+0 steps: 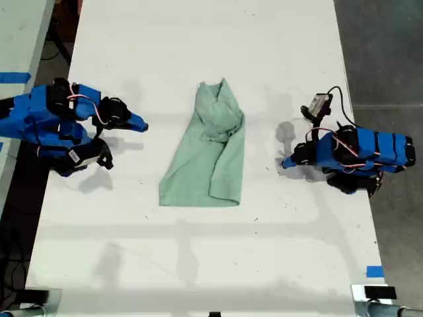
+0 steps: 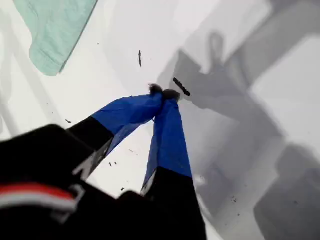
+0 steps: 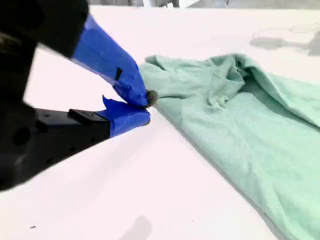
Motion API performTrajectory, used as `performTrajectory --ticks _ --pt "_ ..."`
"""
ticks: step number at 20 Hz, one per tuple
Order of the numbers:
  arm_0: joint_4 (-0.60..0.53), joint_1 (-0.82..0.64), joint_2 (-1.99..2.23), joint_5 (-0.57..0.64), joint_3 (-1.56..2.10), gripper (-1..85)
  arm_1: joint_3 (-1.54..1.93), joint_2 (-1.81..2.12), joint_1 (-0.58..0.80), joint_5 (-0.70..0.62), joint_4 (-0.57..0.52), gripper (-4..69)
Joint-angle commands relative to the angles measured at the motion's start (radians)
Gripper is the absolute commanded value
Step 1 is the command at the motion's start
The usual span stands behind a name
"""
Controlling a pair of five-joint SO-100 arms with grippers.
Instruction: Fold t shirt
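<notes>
**Both tools empty, t shirt lying between them**

The t shirt lay flat on the white worktop, roughly at its middle in the exterior view. It was long and narrow, bunched and wrinkled at the end nearer that view's top and spread wider and smoother at the end nearer that view's bottom. One long side was folded over onto the cloth, leaving a raised ridge along the body.

My first tool sat on the side of the t shirt toward the exterior view's right, near it but apart, pointing at its wider half. In the first wrist view the tool had its two blue jaws pressed tip to tip with nothing between them, close above bare worktop. Only a hemmed corner of the t shirt showed beyond it.

My second tool was on the opposite side of the t shirt, toward the exterior view's left, level with the bunched half and well apart from it. In the second wrist view this tool had its jaws drawn together at the tips and held nothing. The t shirt lay just past the tips, untouched.
</notes>
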Motion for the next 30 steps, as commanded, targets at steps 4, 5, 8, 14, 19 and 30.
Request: performTrajectory --ticks 4,5,8,14,19,30 --pt "0.097 0.201 -0.850 -0.212 -0.617 24.2 0.014 0.003 0.003 0.002 0.000 -0.2" --pt "0.089 0.222 -0.876 -0.253 -0.607 24.3 0.014 0.003 0.002 0.002 0.000 -0.2" --pt "0.044 0.272 -0.951 -0.339 -0.597 24.3 0.014 0.003 0.002 0.002 0.000 -0.2" --pt "-0.066 0.252 -1.069 -0.350 -0.611 23.3 0.015 0.003 -0.003 0.003 0.000 -0.2" --pt "-0.011 0.218 -1.167 -0.350 -0.635 0.2 0.015 0.003 -0.009 0.008 0.000 -0.2" --pt "0.416 0.189 -1.111 -0.178 -1.115 -0.1 0.015 0.003 -0.011 0.011 0.000 -0.2"
